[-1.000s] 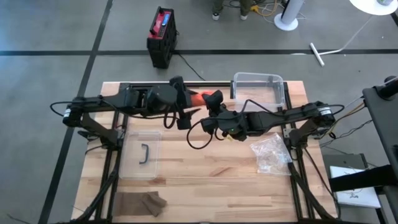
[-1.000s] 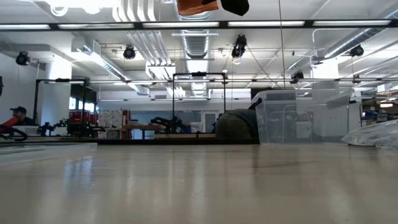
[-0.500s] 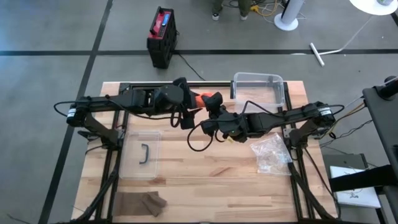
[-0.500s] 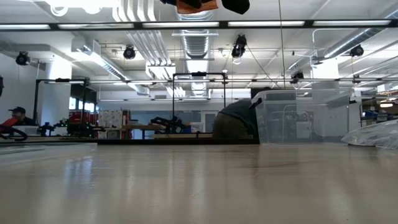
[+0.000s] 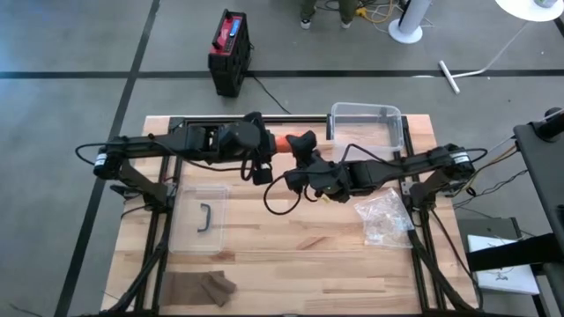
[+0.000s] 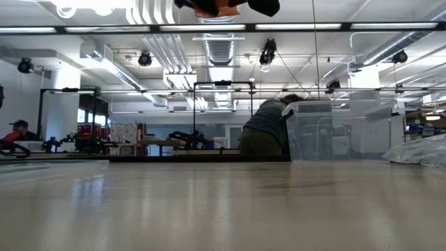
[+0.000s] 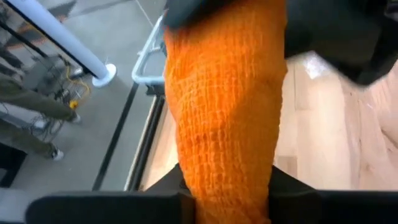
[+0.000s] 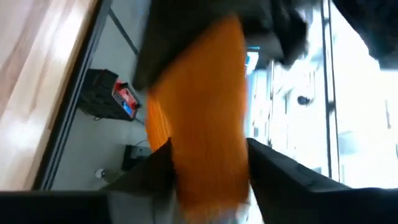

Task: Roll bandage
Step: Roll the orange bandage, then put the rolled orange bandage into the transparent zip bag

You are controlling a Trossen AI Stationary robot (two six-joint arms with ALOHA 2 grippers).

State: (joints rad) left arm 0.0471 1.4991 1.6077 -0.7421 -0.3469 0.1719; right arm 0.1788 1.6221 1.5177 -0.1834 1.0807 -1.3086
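Observation:
An orange bandage (image 5: 280, 141) hangs high over the far middle of the table, stretched between my two grippers. In the low view it shows only at the top edge as an orange bandage (image 6: 212, 7). My left gripper (image 5: 265, 146) is shut on its left end, and my right gripper (image 5: 298, 143) is opening at its right end. In the left wrist view the bandage (image 7: 224, 112) runs from my left gripper (image 7: 227, 199) away to the other gripper's dark fingers. The right wrist view shows the bandage (image 8: 199, 106) filling the gap of my right gripper (image 8: 208, 180). My left gripper pinches the bandage's left end (image 7: 227, 177) between its two fingers, coming slanted down from the table's left. The woven band runs away from the fingers, clear of the table. My right gripper has the bandage's other end (image 8: 202, 168) between its two fingers, which are opening, coming level from the table's right.
A clear bin (image 5: 366, 123) stands at the far right. A clear lid with a dark handle (image 5: 201, 218) lies left of the middle, a plastic bag (image 5: 383, 218) to the right, and brown cloth (image 5: 201, 286) at the near left. A person (image 6: 268, 129) bends down beyond the table.
My left gripper has closed on the bandage's free end, and taken hold of it. My right gripper and the bandage have stayed high over the table.

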